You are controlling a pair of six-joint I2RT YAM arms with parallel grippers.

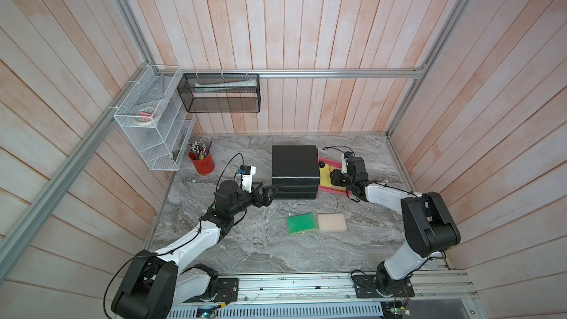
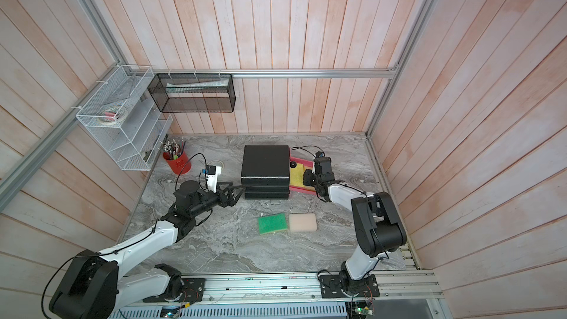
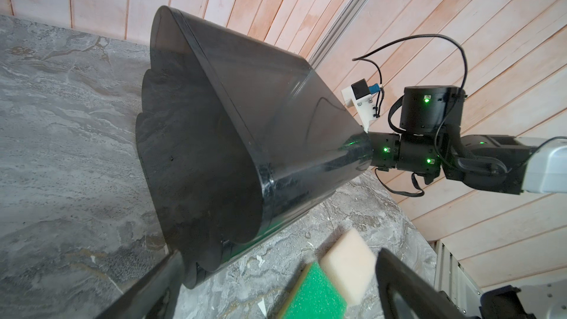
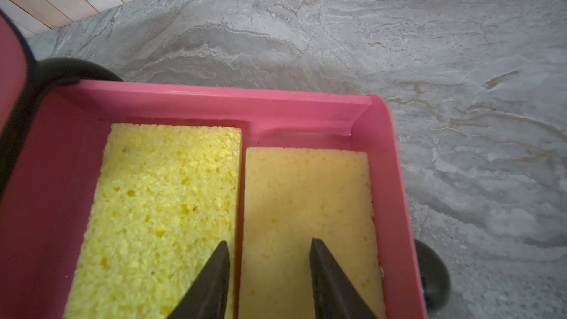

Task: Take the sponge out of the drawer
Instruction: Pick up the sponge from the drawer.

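Right wrist: jaws parted over orange sponge (image 4: 310, 197) in pink drawer (image 4: 214, 99).

Centre frame: a pink drawer (image 2: 302, 190), open, holds a yellow sponge (image 2: 296, 176). The right claw (image 2: 304, 177) seems to touch it.

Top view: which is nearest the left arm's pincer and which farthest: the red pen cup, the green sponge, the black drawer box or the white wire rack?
From the left pincer:
1. Black drawer box, just beside its tips.
2. Green sponge, on the table, nearer the front.
3. Red pen cup, back-left corner.
4. White wire rack, up on the left wall.
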